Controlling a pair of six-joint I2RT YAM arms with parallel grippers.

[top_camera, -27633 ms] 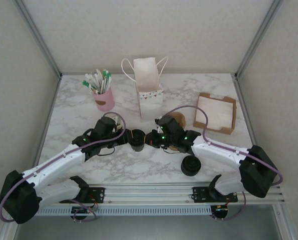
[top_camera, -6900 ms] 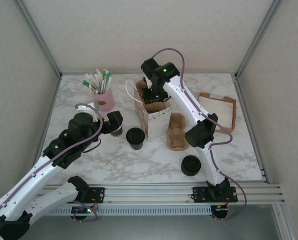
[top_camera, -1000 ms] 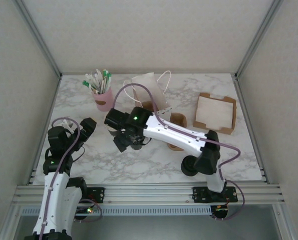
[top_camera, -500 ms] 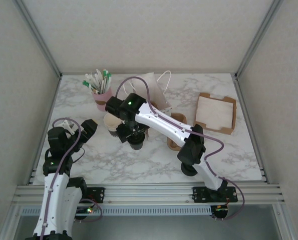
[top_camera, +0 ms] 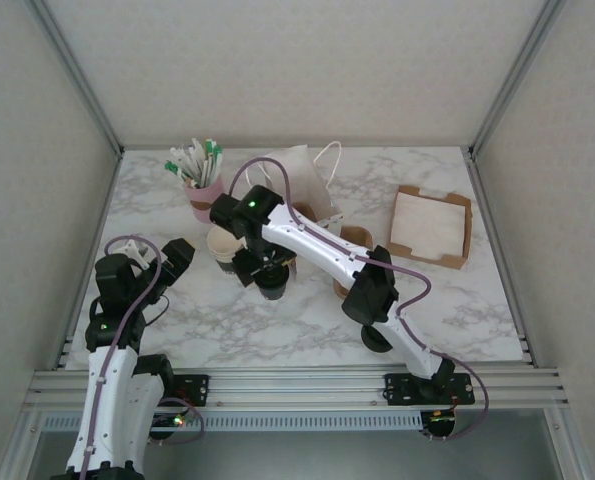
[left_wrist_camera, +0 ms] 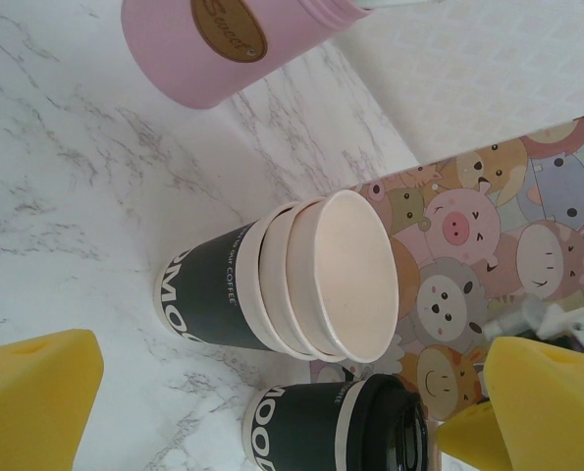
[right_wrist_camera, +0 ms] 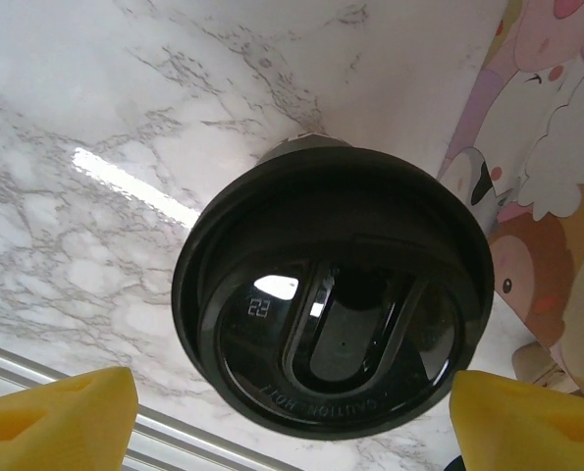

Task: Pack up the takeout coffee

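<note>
Top view: right arm reaches from lower right across to centre-left, and the right gripper (top_camera: 268,270) points down over the takeout coffee (top_camera: 272,291), which stands on the marble table (top_camera: 457,310) just left of centre. The wrist hides most of the cup and the jaw gap can't be read from here. Stack of lidless cups (top_camera: 220,244) is just left of it, with the paper bag (top_camera: 302,180) behind, leaning. The arm partly covers the cup carrier (top_camera: 355,240) right of the bag, and the elbow cuts off the stack of black lids (top_camera: 376,340) at lower centre-right. Pink cup (top_camera: 206,200) of sticks is upper left, napkin tray (top_camera: 432,225) at right. Left gripper (top_camera: 174,257) hangs at far left, fingers spread, holding nothing. Left wrist view: yellow pads (left_wrist_camera: 31,397) sit in the two bottom corners, wide apart. The lidless stack is mid-frame, the lidded coffee (left_wrist_camera: 326,432) is cropped by the bottom edge, and the right pad is clear of the lid. The bag's cartoon print is at right, the pink cup's top is cut off at the upper edge, and a blurred white bit of the other arm shows at the right edge. Right wrist view: black lid (right_wrist_camera: 336,324) seen from above, centred, cup body hidden beneath it. Jaws are apart with a pad on either side: clear gap at the lower left, and the lower-right pad is close to the rim, contact not discernible. Bag at the right edge, cropped.
</note>
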